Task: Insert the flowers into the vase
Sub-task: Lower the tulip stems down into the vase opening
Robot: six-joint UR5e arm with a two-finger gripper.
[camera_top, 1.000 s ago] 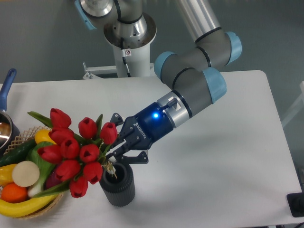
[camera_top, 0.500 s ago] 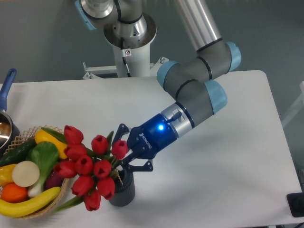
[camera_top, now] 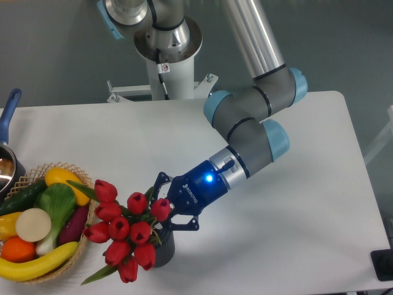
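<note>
One tool (camera_top: 161, 209) grips flowers (camera_top: 126, 232) over vase (camera_top: 164, 247).

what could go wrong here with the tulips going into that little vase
The flowers lean far to the left of the vase, heads hanging past its side, so their weight may tip the small vase over once the gripper lets go.
The gripper sits right at the vase mouth; pulling away could drag the stems back out or knock the vase.
The lowest leaf reaches toward the basket, so a falling bunch could land on the produce.
</note>
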